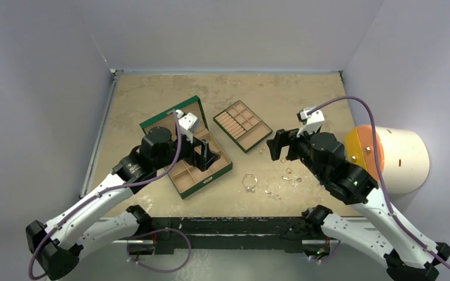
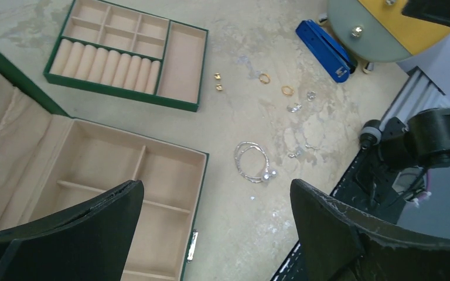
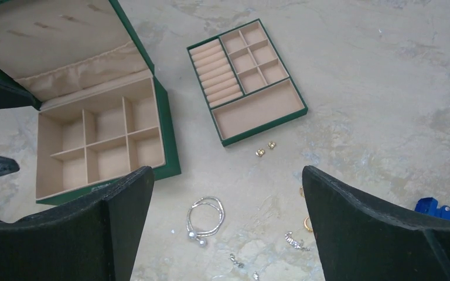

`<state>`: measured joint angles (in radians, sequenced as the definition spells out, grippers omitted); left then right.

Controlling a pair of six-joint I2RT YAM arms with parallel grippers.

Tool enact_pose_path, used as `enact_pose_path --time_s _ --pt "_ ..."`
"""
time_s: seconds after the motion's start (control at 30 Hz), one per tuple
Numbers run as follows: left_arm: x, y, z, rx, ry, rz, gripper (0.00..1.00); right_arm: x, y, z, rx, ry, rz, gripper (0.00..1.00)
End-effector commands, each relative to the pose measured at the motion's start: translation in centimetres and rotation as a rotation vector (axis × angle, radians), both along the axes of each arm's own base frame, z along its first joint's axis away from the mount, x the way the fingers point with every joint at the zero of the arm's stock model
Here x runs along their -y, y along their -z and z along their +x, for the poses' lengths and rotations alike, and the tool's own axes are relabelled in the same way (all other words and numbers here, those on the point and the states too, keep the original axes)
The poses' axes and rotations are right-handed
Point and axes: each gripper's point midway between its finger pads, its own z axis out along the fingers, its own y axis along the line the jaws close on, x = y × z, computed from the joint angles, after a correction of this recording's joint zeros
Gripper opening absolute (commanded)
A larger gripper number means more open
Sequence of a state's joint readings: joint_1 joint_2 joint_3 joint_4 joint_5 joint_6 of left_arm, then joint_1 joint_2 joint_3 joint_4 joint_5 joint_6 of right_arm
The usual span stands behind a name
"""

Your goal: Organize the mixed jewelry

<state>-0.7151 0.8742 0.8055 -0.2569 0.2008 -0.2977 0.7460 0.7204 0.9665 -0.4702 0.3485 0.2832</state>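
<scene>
Left tool (image 2: 217,186): I read it as spread wide with nothing in it, hanging over the right half of the green box (image 3: 167,137).
Right tool (image 3: 227,175): I see it just as wide, gripping nothing, off to the right of the green box and above the loose pieces.
Green box: lid up, its beige compartments showing, flat on the worktop (image 1: 152,99).
Tray (image 2: 123,93): lifted out, lying just beyond the green box's right corner and apart from it.
Jewelry (image 2: 269,111): all of it on the bare worktop to the right of the green box, none inside that I can see.
Hoop (image 2: 251,163): the thin silvery one, nearest the green box.
Gold studs (image 2: 218,82): a pair farther out, close to the tray's edge.
Gold rings (image 2: 264,77): two, farther right from the green box again.
Silver bits (image 2: 296,108): scattered near the rings, too small for me to name.
Blue clip (image 2: 325,50): farthest from the green box, past the rings.
</scene>
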Motion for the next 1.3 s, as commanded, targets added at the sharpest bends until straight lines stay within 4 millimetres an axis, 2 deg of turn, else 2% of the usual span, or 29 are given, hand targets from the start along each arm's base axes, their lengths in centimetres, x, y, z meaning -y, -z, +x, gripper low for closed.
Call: enact_pose_path --time_s 0.0,0.1,0.4,0.77,1.27 --pt "-0.9 -2.7 1.0 0.088 -0.061 -0.019 0.95 0.2 -1.5 0.0 0.008 0.017 0.019 0.99" --pt "-1.2 -3.1 1.0 0.094 -0.081 -0.033 0.95 1.1 -1.4 0.2 -0.006 0.063 -0.018 0.99" --pt "-1.8 -4.5 0.7 0.111 -0.110 -0.076 0.97 1.4 -0.4 -0.4 -0.045 0.038 -0.078 0.98" --pt "-2.5 -5.1 0.8 0.112 -0.152 -0.092 0.97 0.8 3.1 -1.8 -0.186 0.021 -0.063 0.87" --pt "-2.5 -4.5 1.1 0.091 -0.166 -0.075 0.97 -1.9 11.6 -1.4 -0.373 0.052 -0.007 0.60"
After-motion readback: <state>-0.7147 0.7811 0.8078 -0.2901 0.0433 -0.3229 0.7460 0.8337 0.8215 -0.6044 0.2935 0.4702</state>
